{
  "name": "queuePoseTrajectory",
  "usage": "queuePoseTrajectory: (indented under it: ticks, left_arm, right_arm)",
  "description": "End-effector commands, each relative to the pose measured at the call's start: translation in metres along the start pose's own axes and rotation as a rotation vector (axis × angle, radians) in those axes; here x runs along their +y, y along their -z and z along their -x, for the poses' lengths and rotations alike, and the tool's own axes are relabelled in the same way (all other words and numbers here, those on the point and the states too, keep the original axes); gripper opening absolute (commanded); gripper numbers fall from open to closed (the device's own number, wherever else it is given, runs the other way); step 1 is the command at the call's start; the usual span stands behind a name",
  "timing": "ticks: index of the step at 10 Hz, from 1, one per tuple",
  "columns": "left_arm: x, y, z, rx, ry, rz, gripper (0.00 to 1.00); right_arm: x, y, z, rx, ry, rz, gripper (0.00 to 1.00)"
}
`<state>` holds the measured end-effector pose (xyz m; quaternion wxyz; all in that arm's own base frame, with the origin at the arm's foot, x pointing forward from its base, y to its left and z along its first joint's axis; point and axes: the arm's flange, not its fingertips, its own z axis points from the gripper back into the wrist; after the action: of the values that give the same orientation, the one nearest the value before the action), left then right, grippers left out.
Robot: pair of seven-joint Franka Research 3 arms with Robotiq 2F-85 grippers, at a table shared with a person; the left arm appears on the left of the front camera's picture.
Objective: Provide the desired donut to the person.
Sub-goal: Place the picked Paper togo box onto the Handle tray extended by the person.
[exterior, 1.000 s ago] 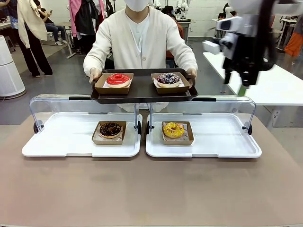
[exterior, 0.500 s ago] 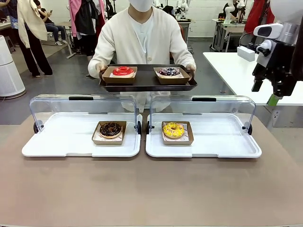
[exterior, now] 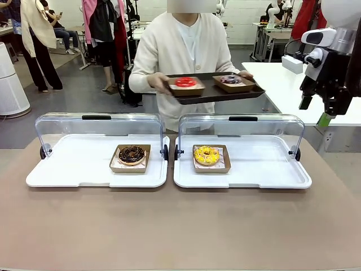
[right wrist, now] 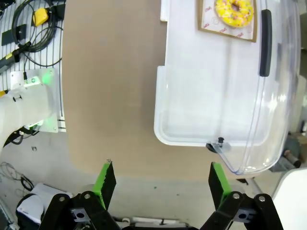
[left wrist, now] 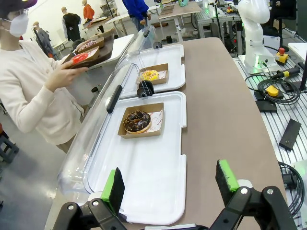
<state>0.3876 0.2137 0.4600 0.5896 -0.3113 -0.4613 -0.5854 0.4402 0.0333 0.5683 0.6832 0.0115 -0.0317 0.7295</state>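
Note:
The person point(exterior: 186, 51) in a cream cardigan stands at the far side holding a dark tray point(exterior: 217, 95). On it are a red donut point(exterior: 185, 82) and a dark sprinkled donut point(exterior: 231, 79), each in a brown box. A chocolate donut point(exterior: 131, 153) sits in the left white tray point(exterior: 67, 169). A yellow donut point(exterior: 206, 154) sits in the right white tray point(exterior: 265, 169). My right gripper point(exterior: 314, 111) hangs open and empty high at the right. My left gripper point(left wrist: 170, 184) is open above the near end of its tray, with the chocolate donut point(left wrist: 137, 121) ahead.
Both clear lids point(exterior: 98, 127) stand open along the far side of the white trays. A white table point(exterior: 316, 96) lies behind my right arm. Cables point(right wrist: 38, 17) and an arm base point(right wrist: 33, 103) lie beyond the table edge. Other people stand far left.
The person has raised the dark tray and swung it to the picture's right, away from the table. My right arm moved right, then held still.

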Motion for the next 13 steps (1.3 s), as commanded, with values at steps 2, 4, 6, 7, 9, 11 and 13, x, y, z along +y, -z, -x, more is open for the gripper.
queuePoseTrajectory:
  ticks: [2, 4, 6, 7, 9, 11, 13]
  left_arm:
    - [-0.001, -0.002, -0.002, -0.004, 0.006, -0.004, 1.00]
    - [-0.001, -0.002, -0.002, -0.004, 0.006, -0.004, 1.00]
    - [-0.001, -0.002, -0.002, -0.004, 0.006, -0.004, 1.00]
    - [-0.001, -0.002, -0.002, -0.004, 0.006, -0.004, 1.00]
    - [-0.001, -0.002, -0.002, -0.004, 0.006, -0.004, 1.00]
    - [-0.001, -0.002, -0.002, -0.004, 0.006, -0.004, 1.00]
    - [-0.001, -0.002, -0.002, -0.004, 0.006, -0.004, 1.00]
  right_arm:
    - [0.001, -0.001, 0.000, 0.001, 0.000, -0.006, 1.00]
    - [0.001, -0.001, 0.000, 0.001, 0.000, -0.006, 1.00]
    - [0.001, -0.001, 0.000, 0.001, 0.000, -0.006, 1.00]
    - [0.001, -0.001, 0.000, 0.001, 0.000, -0.006, 1.00]
    - [0.001, -0.001, 0.000, 0.001, 0.000, -0.006, 1.00]
    - [0.001, -0.009, 0.023, -0.137, -0.024, 0.039, 1.00]
    - [-0.017, 0.003, 0.082, -0.408, 0.003, 0.016, 1.00]
